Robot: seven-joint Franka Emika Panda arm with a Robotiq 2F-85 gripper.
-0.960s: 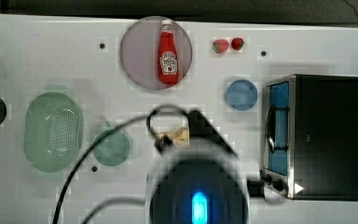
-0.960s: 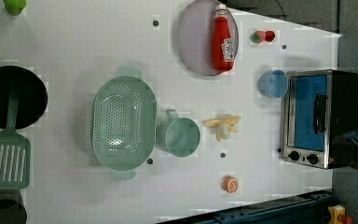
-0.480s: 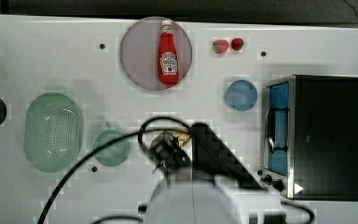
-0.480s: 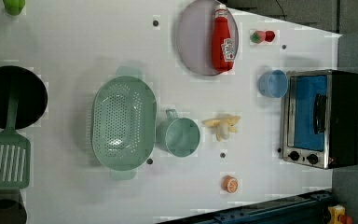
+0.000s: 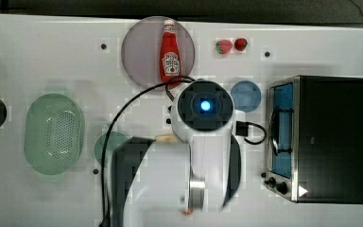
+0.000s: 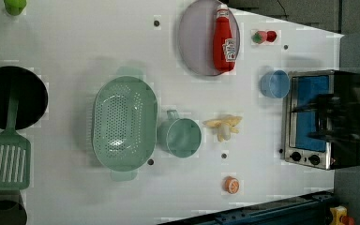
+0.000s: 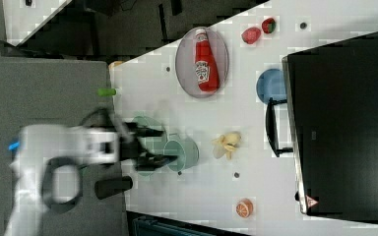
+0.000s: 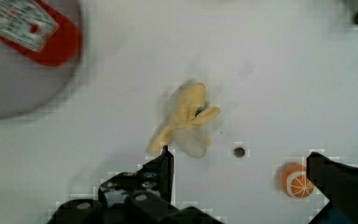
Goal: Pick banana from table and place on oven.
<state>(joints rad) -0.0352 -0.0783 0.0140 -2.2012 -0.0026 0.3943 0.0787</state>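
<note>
Banana (image 6: 223, 126) lies loose on table (image 6: 75, 42) between green cup (image 6: 182, 137) and oven (image 6: 319, 119). Gripper (image 8: 242, 163) above it, jaws spread wide, holding nothing. Grasp, lift, placement on oven all left.

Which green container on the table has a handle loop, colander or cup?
The green cup: a loop handle on its rim. The perforated colander beside it has only small end tabs.
</note>
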